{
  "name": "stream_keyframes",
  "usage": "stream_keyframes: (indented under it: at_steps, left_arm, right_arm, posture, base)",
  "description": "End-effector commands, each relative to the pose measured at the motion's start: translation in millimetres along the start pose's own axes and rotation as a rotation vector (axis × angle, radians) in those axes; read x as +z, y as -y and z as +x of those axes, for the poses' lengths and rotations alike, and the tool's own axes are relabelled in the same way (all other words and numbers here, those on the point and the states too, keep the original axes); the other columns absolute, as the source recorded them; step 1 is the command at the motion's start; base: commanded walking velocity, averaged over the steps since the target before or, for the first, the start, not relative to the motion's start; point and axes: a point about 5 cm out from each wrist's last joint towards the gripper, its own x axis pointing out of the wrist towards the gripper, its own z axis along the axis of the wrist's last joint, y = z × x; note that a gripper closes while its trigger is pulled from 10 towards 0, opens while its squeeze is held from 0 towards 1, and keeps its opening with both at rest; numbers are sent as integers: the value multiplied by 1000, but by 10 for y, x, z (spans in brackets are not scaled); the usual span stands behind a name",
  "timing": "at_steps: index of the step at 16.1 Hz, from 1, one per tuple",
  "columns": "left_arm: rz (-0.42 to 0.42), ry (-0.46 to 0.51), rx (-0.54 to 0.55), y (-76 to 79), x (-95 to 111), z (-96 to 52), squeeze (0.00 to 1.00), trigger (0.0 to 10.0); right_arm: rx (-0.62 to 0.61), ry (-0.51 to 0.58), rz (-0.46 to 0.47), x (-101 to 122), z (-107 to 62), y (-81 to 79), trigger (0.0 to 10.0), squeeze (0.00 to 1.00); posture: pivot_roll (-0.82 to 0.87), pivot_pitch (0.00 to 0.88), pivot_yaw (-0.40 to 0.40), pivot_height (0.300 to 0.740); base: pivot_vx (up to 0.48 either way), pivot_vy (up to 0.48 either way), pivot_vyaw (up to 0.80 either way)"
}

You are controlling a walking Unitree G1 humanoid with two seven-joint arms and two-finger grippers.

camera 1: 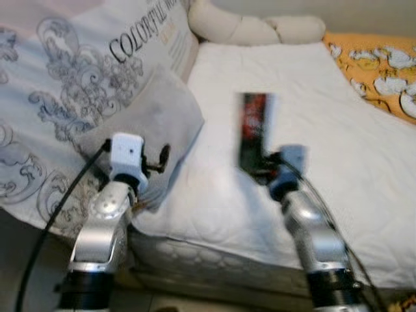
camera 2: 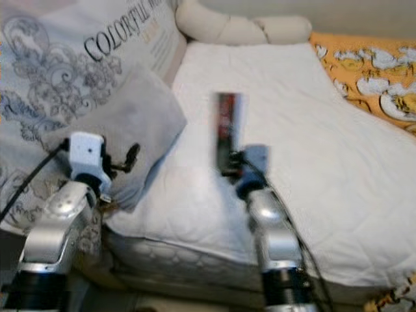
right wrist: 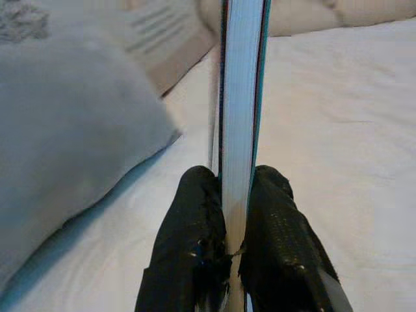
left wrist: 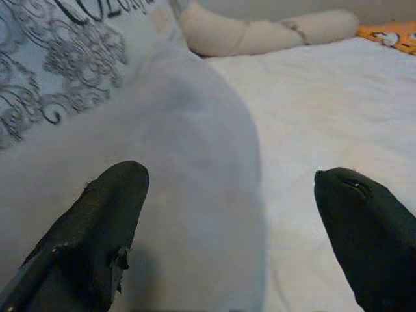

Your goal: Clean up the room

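My right gripper is shut on a thin book, whose white page edge runs between the two black fingers. From the head views the book is dark with red on its cover, blurred, and held upright over the white mattress. My left gripper is open, its fingers empty, with a grey pillow beyond them. That grey pillow lies at the mattress's left edge, just beyond the left wrist.
A large patterned cushion with printed lettering lies left of the grey pillow. A cream knotted bolster rests at the far end of the bed. An orange patterned cover lies on the right. The mattress's near edge faces me.
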Motion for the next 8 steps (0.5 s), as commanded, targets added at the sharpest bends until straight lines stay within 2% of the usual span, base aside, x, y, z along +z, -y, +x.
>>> stream_keyframes:
  at_steps: [1,8]
  left_arm:
    - [11,9,21,-73,35,-6,82,10000]
    - [20,-3,10,-54,14,-21,78,10000]
  right_arm:
    - [61,60,4,137,38,-166,10000,0]
    - [82,50,10,132,29,-184,10000,0]
  posture:
    - [-17,0,38,740]
    - [-21,0,39,740]
  base:
    - [334,0,0]
    - [333,0,0]
